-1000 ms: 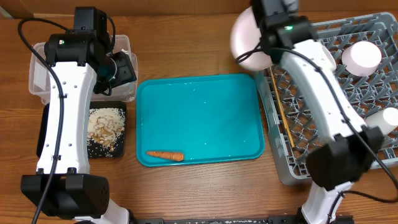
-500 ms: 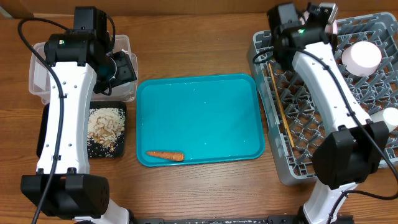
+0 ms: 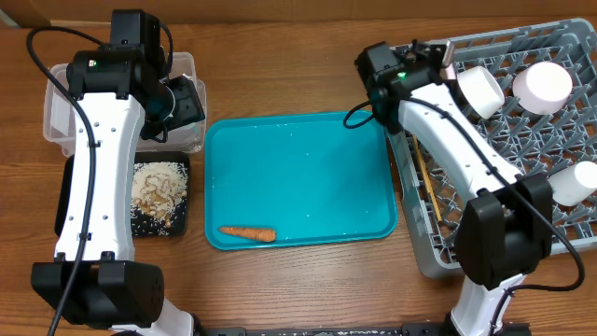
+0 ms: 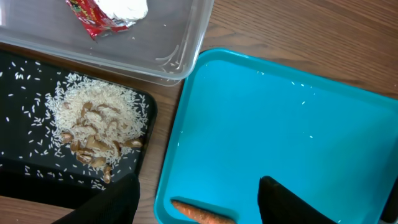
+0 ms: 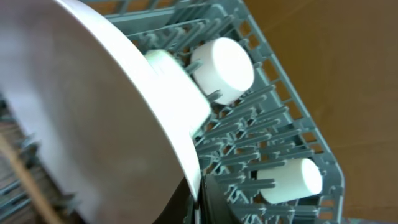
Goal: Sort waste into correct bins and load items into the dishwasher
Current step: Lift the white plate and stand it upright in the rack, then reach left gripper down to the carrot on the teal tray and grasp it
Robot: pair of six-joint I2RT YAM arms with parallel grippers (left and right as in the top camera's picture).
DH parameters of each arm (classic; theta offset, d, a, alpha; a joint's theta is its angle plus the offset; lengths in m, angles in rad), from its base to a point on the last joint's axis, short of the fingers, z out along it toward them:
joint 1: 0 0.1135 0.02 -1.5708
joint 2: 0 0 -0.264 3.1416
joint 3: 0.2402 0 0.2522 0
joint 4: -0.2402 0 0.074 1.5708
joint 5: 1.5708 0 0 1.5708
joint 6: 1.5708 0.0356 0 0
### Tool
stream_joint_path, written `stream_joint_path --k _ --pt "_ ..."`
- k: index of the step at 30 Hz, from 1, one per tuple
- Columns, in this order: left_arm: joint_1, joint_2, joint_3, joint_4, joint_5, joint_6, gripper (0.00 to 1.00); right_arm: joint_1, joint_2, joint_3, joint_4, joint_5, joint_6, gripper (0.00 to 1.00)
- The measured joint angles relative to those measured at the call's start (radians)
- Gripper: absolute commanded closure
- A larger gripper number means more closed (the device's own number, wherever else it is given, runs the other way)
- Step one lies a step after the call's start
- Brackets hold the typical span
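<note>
Right pincer (image 3: 437, 58) is clamped hard on the rim of the white plate (image 5: 81, 112). From overhead it hangs over the 11 o'clock corner of the grey rack (image 3: 522, 215), which fills the 3 o'clock side of the table. The step in hand looks like racking that plate; the next move probably calls for lowering it upright between pegs, clear of the dishes already there, before letting go. The rack holds chopsticks (image 3: 424, 187) along its 9 o'clock edge, a white bowl (image 3: 480, 90) at 12 o'clock, a pale cup (image 3: 544, 84) beside it and a second cup (image 3: 576, 182) at 3 o'clock. Left pincer (image 3: 179, 105) sits over the clear tub (image 3: 56, 112) at 10 o'clock, with the black tray (image 3: 149, 227) just below it at 9 o'clock. The teal tray (image 3: 308, 159) in the middle bears only a carrot (image 3: 248, 232), at its 7 o'clock corner. The left wrist view shows the left pincer's fingers standing wide with nothing between them. The tub at 12 o'clock holds a red wrapper (image 4: 93, 17) and a white tissue (image 4: 127, 7), and the black tray at 9 o'clock holds a heap of rice (image 4: 93, 118) with brownish scraps. The carrot lies at 6 o'clock, waste not yet binned. In the right wrist view the plate fills the 9 o'clock half, its rim pinched at 6 o'clock, with the bowl and both cups on the rack beyond it.
</note>
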Motion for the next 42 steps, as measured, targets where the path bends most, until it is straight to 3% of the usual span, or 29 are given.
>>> stream_joint_path --k 2,3,5,7,8,12,18,27,32,42 --pt "0.000 0.000 0.000 0.000 0.000 0.000 0.36 0.031 0.000 -0.001 -0.002 -0.006 0.000 0.93" --pt "0.000 0.000 0.000 0.000 0.000 0.000 0.36 0.046 0.000 -0.001 -0.003 -0.006 0.000 0.77" --pt "0.000 0.000 0.000 0.000 0.000 0.000 0.36 0.089 0.000 -0.001 0.002 -0.028 0.005 0.27" --pt "0.000 0.000 0.000 0.000 0.000 0.000 0.36 0.143 0.000 -0.001 0.007 -0.054 0.010 0.03" --pt "0.000 0.000 0.000 0.000 0.000 0.000 0.36 0.173 0.001 -0.001 0.007 -0.065 0.012 0.00" --pt "0.000 0.000 0.000 0.000 0.000 0.000 0.36 0.263 0.001 -0.001 0.006 -0.099 0.013 0.00" --pt "0.000 0.000 0.000 0.000 0.000 0.000 0.35 0.251 0.000 -0.001 0.009 -0.211 -0.014 0.00" --pt "0.000 0.000 0.000 0.007 0.001 0.000 0.36 0.243 -0.025 -0.001 -0.029 -0.875 -0.342 0.00" --pt "0.000 0.000 0.000 -0.012 0.051 0.000 0.36 0.238 -0.027 -0.001 -0.041 -1.028 -0.413 0.00" --pt "-0.135 0.000 -0.005 -0.132 0.093 -0.125 0.29 -0.007 -0.029 0.058 -0.145 -1.091 -0.428 0.00"
